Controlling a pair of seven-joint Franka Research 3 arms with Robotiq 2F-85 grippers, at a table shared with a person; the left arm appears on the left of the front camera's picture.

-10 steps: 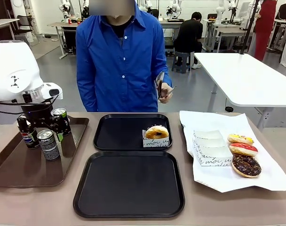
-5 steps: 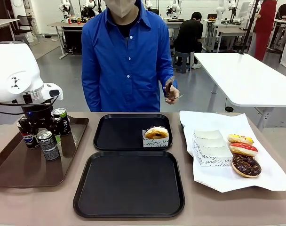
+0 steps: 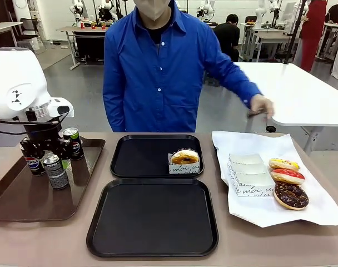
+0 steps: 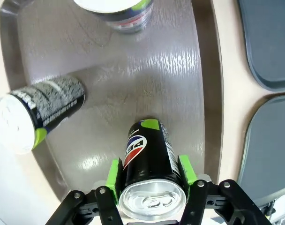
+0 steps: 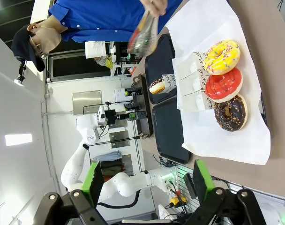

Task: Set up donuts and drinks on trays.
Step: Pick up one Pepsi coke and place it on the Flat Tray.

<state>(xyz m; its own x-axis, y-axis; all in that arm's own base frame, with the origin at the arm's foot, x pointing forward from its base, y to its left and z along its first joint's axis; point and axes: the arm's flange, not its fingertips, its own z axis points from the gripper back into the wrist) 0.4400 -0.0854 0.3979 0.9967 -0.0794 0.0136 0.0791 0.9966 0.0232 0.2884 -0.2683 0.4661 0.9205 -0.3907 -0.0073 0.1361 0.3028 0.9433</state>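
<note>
- Donut [image 3: 185, 156] in a paper holder sits at the right of the far black tray [image 3: 135, 158]; the near black tray [image 3: 152, 222] lies bare.
- Left wrist: left claw [image 4: 150, 171] pads flank a logo can [image 4: 147, 150] on the brown tray [image 4: 133, 79]; I cannot tell if they grip.
- Right wrist: right claw [image 5: 148, 183] spread wide, holding nothing; iced donuts [image 5: 223, 84] on white paper [image 5: 217, 136].

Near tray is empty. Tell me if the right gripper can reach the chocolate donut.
Probably yes: the right gripper is open off to the side, and the chocolate donut lies uncovered, nothing between.

person's hand [image 3: 262, 104] swung out to right
</note>
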